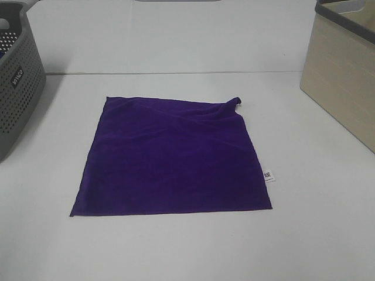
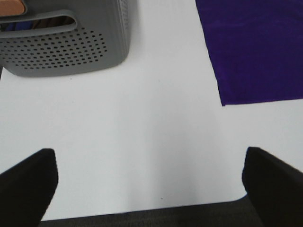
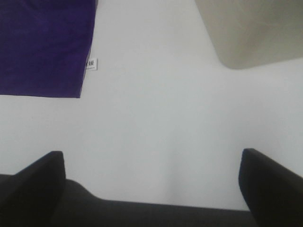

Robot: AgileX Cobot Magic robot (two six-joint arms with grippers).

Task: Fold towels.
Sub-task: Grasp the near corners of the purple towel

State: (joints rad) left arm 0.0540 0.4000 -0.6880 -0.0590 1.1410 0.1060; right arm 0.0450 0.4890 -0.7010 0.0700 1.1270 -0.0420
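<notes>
A deep purple square towel (image 1: 173,157) lies spread flat on the white table (image 1: 176,252), with a small white tag (image 1: 269,175) on its right edge and its far right corner (image 1: 235,100) curled up. Neither gripper shows in the high view. In the left wrist view the left gripper (image 2: 150,187) is open and empty above bare table near the front edge, with the towel's near left corner (image 2: 255,52) ahead of it. In the right wrist view the right gripper (image 3: 152,187) is open and empty, with the towel (image 3: 45,45) and its tag (image 3: 91,64) ahead.
A grey perforated basket (image 1: 17,88) stands at the left; it also shows in the left wrist view (image 2: 66,40). A beige basket (image 1: 343,82) stands at the right, also in the right wrist view (image 3: 251,30). The table's front edge (image 2: 151,208) lies under both grippers.
</notes>
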